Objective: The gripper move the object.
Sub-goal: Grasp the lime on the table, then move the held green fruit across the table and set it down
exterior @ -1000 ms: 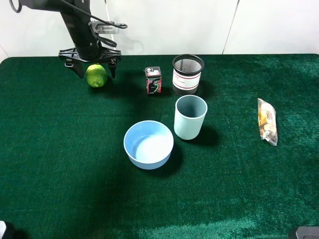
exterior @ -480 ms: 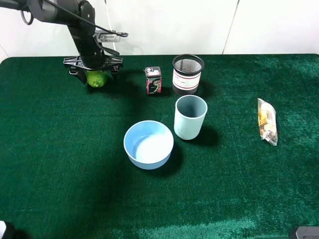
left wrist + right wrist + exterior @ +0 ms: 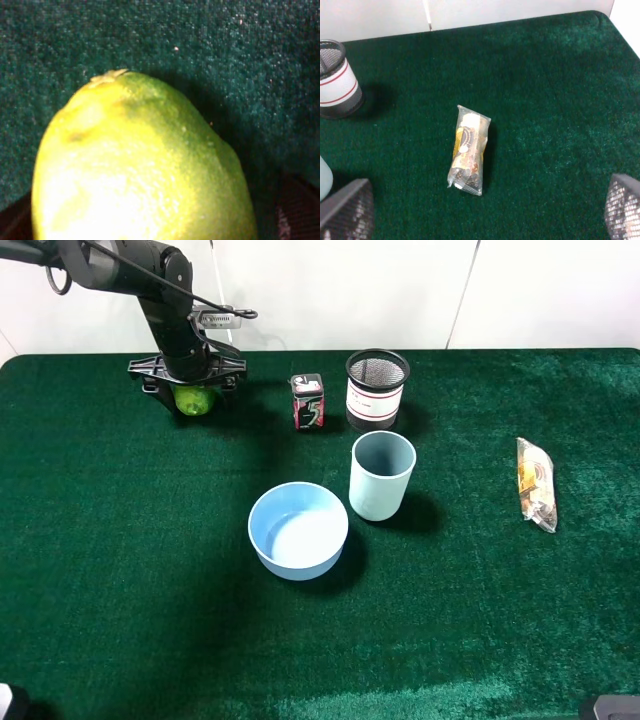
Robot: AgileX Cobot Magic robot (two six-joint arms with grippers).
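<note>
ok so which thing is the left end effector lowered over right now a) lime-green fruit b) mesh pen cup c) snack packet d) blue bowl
a: in the high view the left end effector straddles the lime-green fruit, one finger on each side, and that fruit fills the left wrist view.

High view spans mat (image 3: 120, 540); left wrist very near object (image 3: 140, 165); right shares packet (image 3: 468, 148).
</note>
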